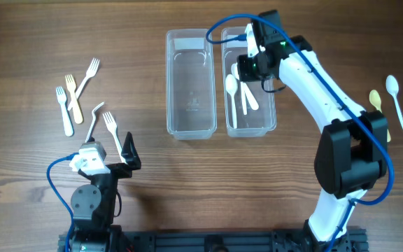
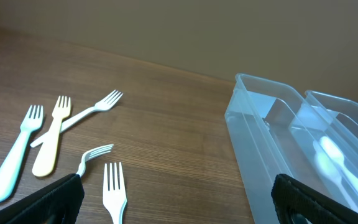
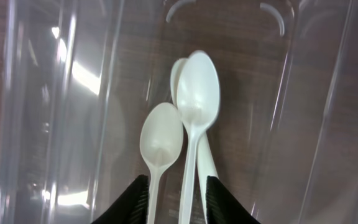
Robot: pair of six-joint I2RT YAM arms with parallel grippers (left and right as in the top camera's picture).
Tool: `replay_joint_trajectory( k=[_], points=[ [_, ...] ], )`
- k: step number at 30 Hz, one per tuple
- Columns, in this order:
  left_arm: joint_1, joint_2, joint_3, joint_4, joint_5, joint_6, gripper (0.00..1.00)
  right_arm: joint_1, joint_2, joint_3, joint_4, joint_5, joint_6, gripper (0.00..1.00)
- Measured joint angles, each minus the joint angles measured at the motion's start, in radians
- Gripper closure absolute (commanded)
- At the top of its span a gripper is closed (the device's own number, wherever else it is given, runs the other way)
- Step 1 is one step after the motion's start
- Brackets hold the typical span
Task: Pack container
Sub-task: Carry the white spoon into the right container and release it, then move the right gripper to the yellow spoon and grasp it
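Note:
Two clear containers stand side by side: the left one [image 1: 171,84] holds nothing, the right one [image 1: 273,105] holds white spoons [image 1: 232,87]. My right gripper [image 1: 248,66] hangs over the right container. In the right wrist view it is open [image 3: 177,179], and a long white spoon [image 3: 197,99] runs loose between the jaws, lying on another spoon beside a shorter spoon [image 3: 161,137]. My left gripper [image 1: 115,157] is wide open near the table's front left with nothing between its fingers [image 2: 176,199]. A white fork [image 2: 114,190] lies just ahead of it.
Several forks lie at the left: a pale one [image 2: 17,149], a yellow one [image 2: 51,140], a white one [image 2: 86,112] and a bent one [image 2: 92,155]. A yellow spoon [image 1: 376,105] and a white spoon [image 1: 394,94] lie at the far right.

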Motion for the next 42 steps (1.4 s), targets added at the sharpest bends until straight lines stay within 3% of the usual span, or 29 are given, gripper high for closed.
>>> replay_joint_trajectory(
  k=[7, 11, 21, 29, 33, 35, 37, 42],
  points=[
    [0.0, 0.0, 0.0, 0.0, 0.0, 0.0, 0.0, -0.002, 0.0, 0.047, -0.056, -0.01, -0.002, 0.56],
    [0.0, 0.0, 0.0, 0.0, 0.0, 0.0, 0.0, -0.043, -0.032, 0.151, -0.191, 0.036, -0.016, 0.44],
    [0.0, 0.0, 0.0, 0.0, 0.0, 0.0, 0.0, -0.346, -0.14, 0.19, -0.452, 0.251, -0.305, 0.41],
    [0.0, 0.0, 0.0, 0.0, 0.0, 0.0, 0.0, -0.565, -0.14, 0.172, -0.443, 0.267, -0.428, 0.45],
    [0.0, 0.0, 0.0, 0.0, 0.0, 0.0, 0.0, -0.69, -0.14, 0.115, -0.375, 0.243, -0.463, 0.36],
    [0.0, 0.0, 0.0, 0.0, 0.0, 0.0, 0.0, -0.732, -0.14, 0.081, -0.335, 0.237, -0.483, 0.25],
    [0.0, 0.0, 0.0, 0.0, 0.0, 0.0, 0.0, -0.773, -0.14, 0.04, -0.292, 0.234, -0.504, 0.2],
    [0.0, 0.0, 0.0, 0.0, 0.0, 0.0, 0.0, -0.851, -0.14, -0.069, -0.177, 0.23, -0.528, 0.21]
  ],
)
